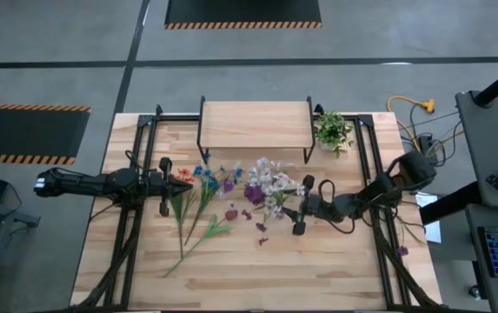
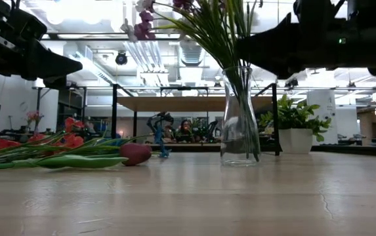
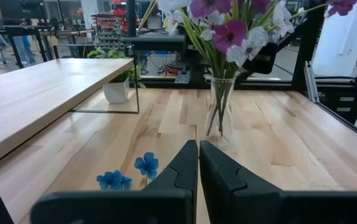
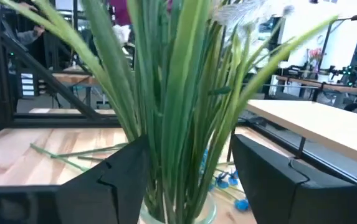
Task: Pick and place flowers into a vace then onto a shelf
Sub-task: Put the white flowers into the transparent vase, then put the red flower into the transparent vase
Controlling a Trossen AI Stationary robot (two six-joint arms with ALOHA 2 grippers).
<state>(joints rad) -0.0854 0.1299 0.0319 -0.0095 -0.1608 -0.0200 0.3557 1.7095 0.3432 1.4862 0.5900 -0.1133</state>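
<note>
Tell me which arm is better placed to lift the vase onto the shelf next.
The right arm, probably. Its open gripper already straddles the vase, stems between its fingers. The left gripper is shut, over the loose flowers lying farther from the vase. The shelf is behind.

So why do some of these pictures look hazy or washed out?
Low view: bright ceiling lights behind the vase leave both arms as dark shapes. Right wrist view: the flowers sit so close that they blur. High view: evenly lit, with soft shadows on the table.

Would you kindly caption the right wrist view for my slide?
Open right gripper straddling the flowers in the vace.
</note>
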